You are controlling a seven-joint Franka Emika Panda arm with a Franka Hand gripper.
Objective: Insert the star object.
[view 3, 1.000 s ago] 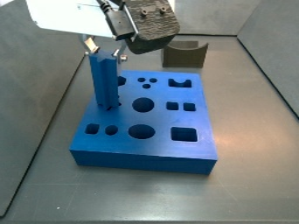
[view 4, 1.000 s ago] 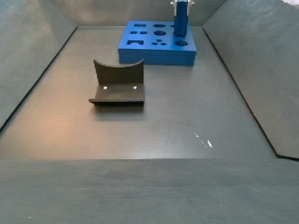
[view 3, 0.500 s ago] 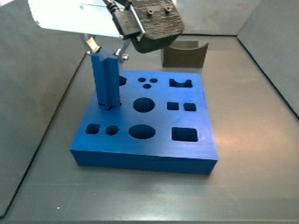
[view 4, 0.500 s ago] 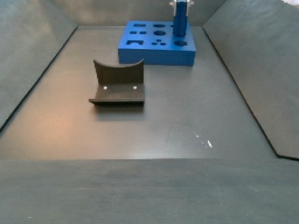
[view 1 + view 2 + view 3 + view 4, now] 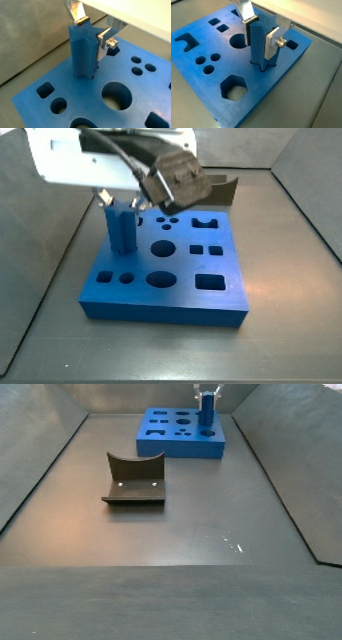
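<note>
My gripper (image 5: 93,31) stood over the wide flat blue block with shaped holes (image 5: 211,60) | silver fingers (image 5: 272,41) clasped the tall ridged blue star peg (image 5: 83,52), upright, foot in its hole | block rested on dark grey floor (image 5: 201,524) enclosed by grey walls; dark curved block (image 5: 134,479) well apart.

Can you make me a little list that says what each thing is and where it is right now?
peg: tall blue star-sided peg, upright, its bottom end in a hole of the block
block: wide flat blue block with shaped holes, on the grey floor
tool: silver two-finger tool, at the peg's top, one finger on each side
curved piece: dark grey curved block, on the floor apart from the blue block
peg depth: most of it above the block
</note>
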